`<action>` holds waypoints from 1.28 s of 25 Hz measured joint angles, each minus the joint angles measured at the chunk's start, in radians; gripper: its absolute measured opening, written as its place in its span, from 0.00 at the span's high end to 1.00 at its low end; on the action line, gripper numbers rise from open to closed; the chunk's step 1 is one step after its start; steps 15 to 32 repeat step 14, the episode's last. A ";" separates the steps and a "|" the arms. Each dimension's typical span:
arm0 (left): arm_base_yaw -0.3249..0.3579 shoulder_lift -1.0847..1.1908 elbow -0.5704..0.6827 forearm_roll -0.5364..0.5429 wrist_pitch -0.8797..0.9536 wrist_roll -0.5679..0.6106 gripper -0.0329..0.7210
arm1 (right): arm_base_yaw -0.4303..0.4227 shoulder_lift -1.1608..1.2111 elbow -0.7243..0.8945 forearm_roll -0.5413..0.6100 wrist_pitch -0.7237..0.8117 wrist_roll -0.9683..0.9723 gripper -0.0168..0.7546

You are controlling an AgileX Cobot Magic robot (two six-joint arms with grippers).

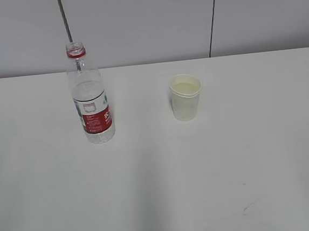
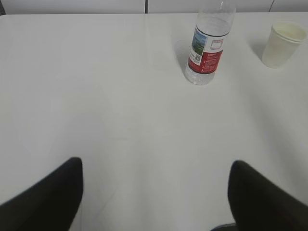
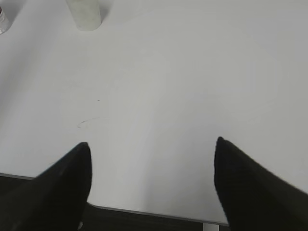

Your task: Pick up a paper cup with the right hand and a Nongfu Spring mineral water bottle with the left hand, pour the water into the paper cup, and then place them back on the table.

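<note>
The Nongfu Spring bottle (image 1: 90,94) stands upright and uncapped on the white table (image 1: 160,180), left of centre, about half full of clear water. The off-white paper cup (image 1: 186,97) stands to its right with liquid inside. Neither arm shows in the exterior view. In the left wrist view the bottle (image 2: 207,48) and cup (image 2: 284,44) are far ahead of my open, empty left gripper (image 2: 156,166). In the right wrist view the cup's base (image 3: 84,14) is at the top left, far from my open, empty right gripper (image 3: 153,144).
A grey panelled wall (image 1: 146,24) rises behind the table. The table's near edge (image 3: 144,211) lies just under the right gripper. A faint dark scratch (image 3: 88,121) marks the tabletop.
</note>
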 joint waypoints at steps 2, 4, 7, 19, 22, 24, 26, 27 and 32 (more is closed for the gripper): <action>0.000 0.000 0.000 0.000 0.000 0.000 0.22 | 0.000 0.000 0.000 0.000 0.000 0.000 0.22; 0.000 0.000 0.000 0.000 0.000 0.000 0.22 | 0.000 0.000 0.000 0.000 0.000 0.000 0.22; 0.000 0.000 0.000 0.000 0.000 0.000 0.22 | 0.000 0.000 0.000 0.000 0.000 0.000 0.22; 0.000 0.000 0.000 0.000 0.000 0.000 0.22 | 0.000 0.000 0.000 0.000 0.000 0.000 0.22; 0.000 0.000 0.000 0.000 0.000 0.000 0.22 | 0.000 0.000 0.000 0.000 0.000 0.000 0.22; 0.000 0.000 0.000 0.000 0.000 0.000 0.22 | 0.000 0.000 0.000 0.000 0.000 0.000 0.22; 0.000 0.000 0.000 0.000 0.000 0.000 0.22 | 0.000 0.000 0.000 0.000 0.000 0.000 0.22; 0.000 0.000 0.000 0.000 0.000 0.000 0.22 | 0.000 0.000 0.000 0.000 0.000 0.000 0.22; 0.000 0.000 0.000 0.000 0.000 0.000 0.22 | 0.000 0.000 0.000 0.000 0.000 0.000 0.22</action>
